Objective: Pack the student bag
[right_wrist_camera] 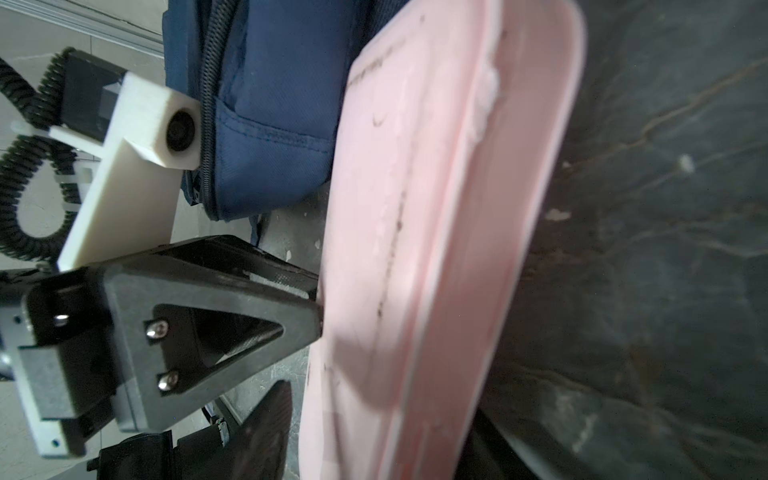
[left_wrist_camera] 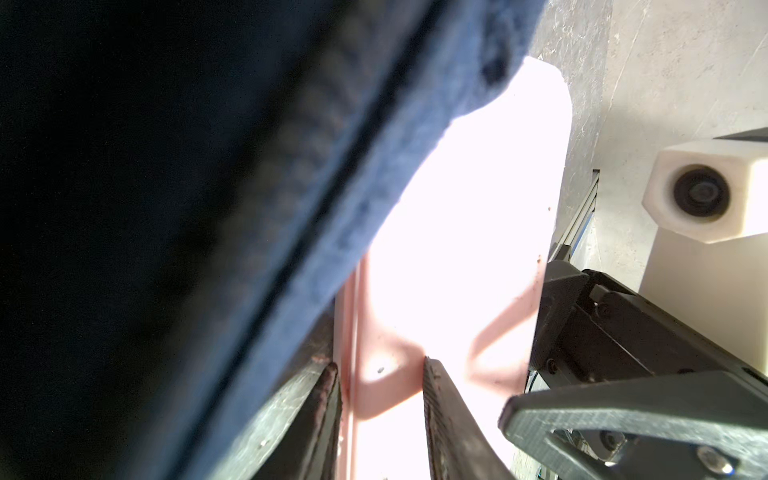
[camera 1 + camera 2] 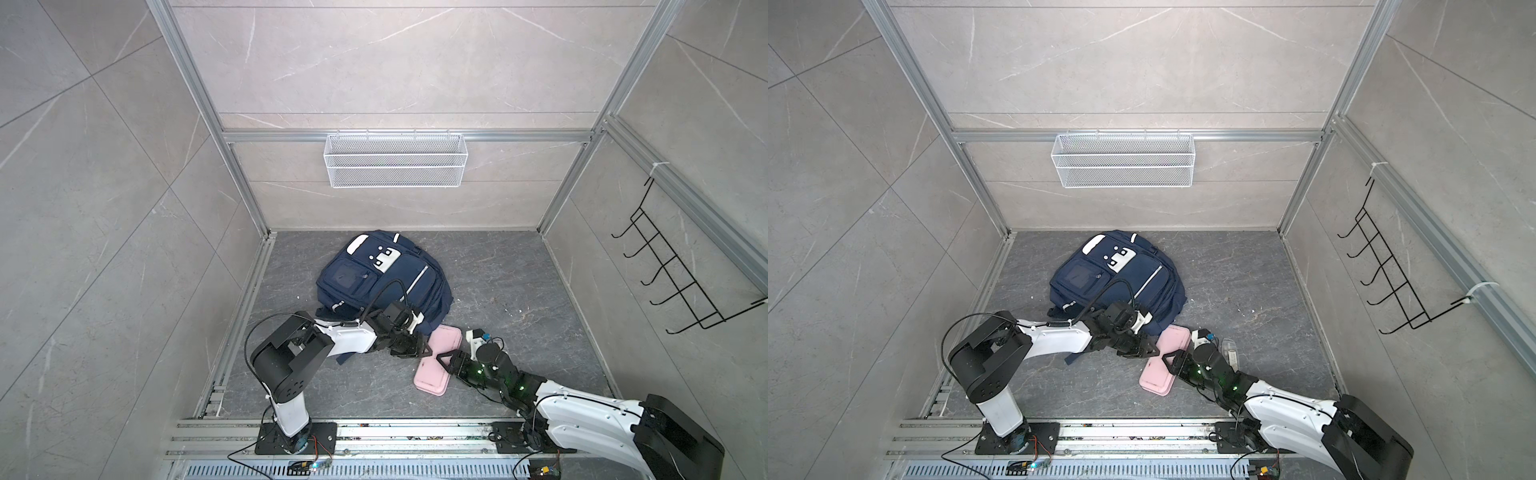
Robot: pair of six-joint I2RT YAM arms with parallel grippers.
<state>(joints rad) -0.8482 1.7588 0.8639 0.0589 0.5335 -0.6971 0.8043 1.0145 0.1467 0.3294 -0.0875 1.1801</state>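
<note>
On the tabletop [image 3: 519, 291] the pink case [image 3: 432, 382] touches the near edge of the bag [image 3: 382, 274] and has the left jaws part open at its edge; the right jaws' grip cannot be told. It should be lifted level.

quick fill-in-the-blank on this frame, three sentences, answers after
1. The student bag is mostly navy, with ___ patches.
2. The case lying in front of the bag is ___.
3. The hook rack is ___, while the wire basket is white.

Missing words: white; pink; black
</note>
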